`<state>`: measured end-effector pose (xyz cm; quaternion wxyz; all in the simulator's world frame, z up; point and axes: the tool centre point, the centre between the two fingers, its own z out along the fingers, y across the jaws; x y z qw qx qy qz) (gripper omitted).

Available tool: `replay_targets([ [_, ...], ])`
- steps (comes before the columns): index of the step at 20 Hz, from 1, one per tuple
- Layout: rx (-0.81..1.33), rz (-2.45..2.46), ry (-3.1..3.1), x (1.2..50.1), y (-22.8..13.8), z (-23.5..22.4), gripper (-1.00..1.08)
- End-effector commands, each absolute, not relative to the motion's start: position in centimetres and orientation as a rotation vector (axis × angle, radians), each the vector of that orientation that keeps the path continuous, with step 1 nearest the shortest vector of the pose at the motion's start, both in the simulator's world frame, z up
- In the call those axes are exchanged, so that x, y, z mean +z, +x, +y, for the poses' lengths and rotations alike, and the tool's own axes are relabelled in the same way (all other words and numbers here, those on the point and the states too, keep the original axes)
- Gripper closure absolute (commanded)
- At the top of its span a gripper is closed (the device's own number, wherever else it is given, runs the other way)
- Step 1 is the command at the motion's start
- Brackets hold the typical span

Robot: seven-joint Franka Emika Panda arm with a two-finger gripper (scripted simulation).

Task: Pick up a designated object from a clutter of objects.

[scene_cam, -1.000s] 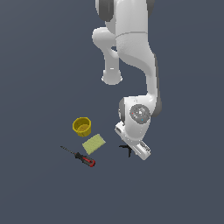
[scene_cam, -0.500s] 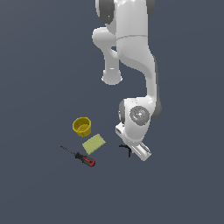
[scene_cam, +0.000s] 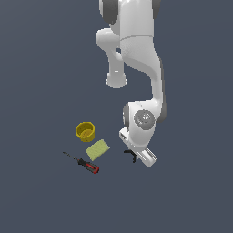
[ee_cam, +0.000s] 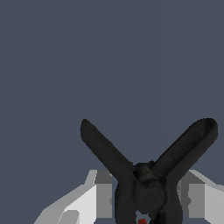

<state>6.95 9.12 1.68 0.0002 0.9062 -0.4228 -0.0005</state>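
The black spring clamp (ee_cam: 148, 188) fills the wrist view, its two forked handles spreading away from the pivot and a bit of red tip at the picture's edge. My gripper (ee_cam: 148, 199) is down around it, one white finger (ee_cam: 103, 197) on each side, pads against the clamp's body. In the exterior view the clamp (scene_cam: 131, 154) lies on the floor, partly hidden by my gripper (scene_cam: 139, 157). The yellow cup (scene_cam: 85, 131), the pale green flat block (scene_cam: 97, 149) and the red-handled screwdriver (scene_cam: 84, 163) lie toward the exterior view's left. No orange ball shows.
The white arm (scene_cam: 136, 59) rises above the gripper and hides the floor behind it. The floor (scene_cam: 191, 191) is plain dark grey.
The gripper has sunk a little lower onto the clamp, then stayed almost still. The cup, block and screwdriver have not moved.
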Motion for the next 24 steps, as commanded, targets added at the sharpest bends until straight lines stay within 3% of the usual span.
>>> replay_targets([
  [1,0.0,-1.33,2.846,2.2,7.0,8.6,1.08],
  [10,0.0,-1.33,2.847,7.1,6.7,4.1,1.08],
  [24,-0.001,-1.331,2.848,20.2,6.2,-7.9,1.08],
])
